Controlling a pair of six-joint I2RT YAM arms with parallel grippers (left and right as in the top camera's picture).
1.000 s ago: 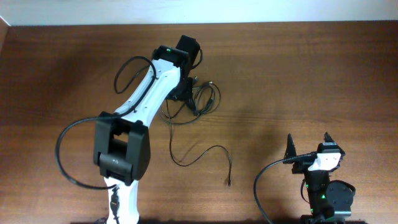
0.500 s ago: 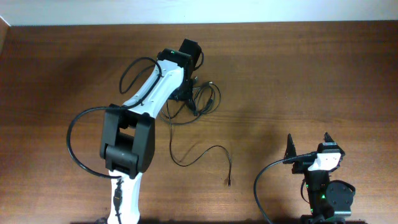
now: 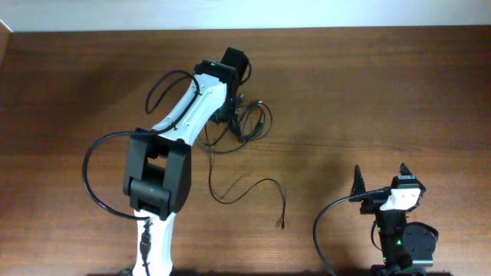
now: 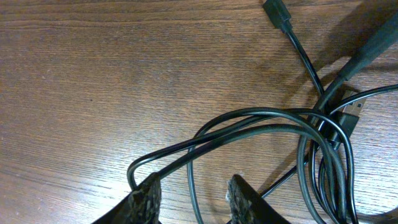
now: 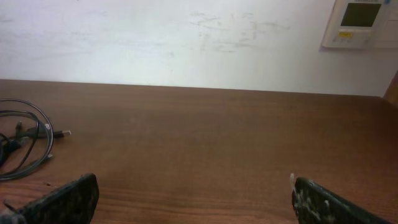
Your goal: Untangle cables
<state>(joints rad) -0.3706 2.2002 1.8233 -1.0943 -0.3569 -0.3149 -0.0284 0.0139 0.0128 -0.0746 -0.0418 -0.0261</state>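
The cables [image 3: 252, 123] lie as a knotted black bundle at the back of the table, with one long strand [image 3: 249, 188] trailing toward the front and ending in a small plug [image 3: 282, 224]. My left gripper [image 4: 193, 190] is down at the bundle's left side, open. One thin strand [image 4: 194, 186] runs through the gap between its fingers [image 4: 149, 193] without being pinched. Looped cords and a USB plug [image 4: 351, 115] lie just ahead to the right. My right gripper [image 3: 381, 178] stands wide open at the front right, far from the bundle [image 5: 25, 134], with nothing in it.
The left arm [image 3: 180, 126] stretches diagonally from the front left to the bundle, with its own thick cable looping beside it [image 3: 88, 180]. A white wall with a control panel [image 5: 359, 22] stands behind the table's far edge.
The left arm's elbow section has swung to the right while its wrist stayed at the bundle. Its jaws have narrowed slightly. The right arm has not moved.
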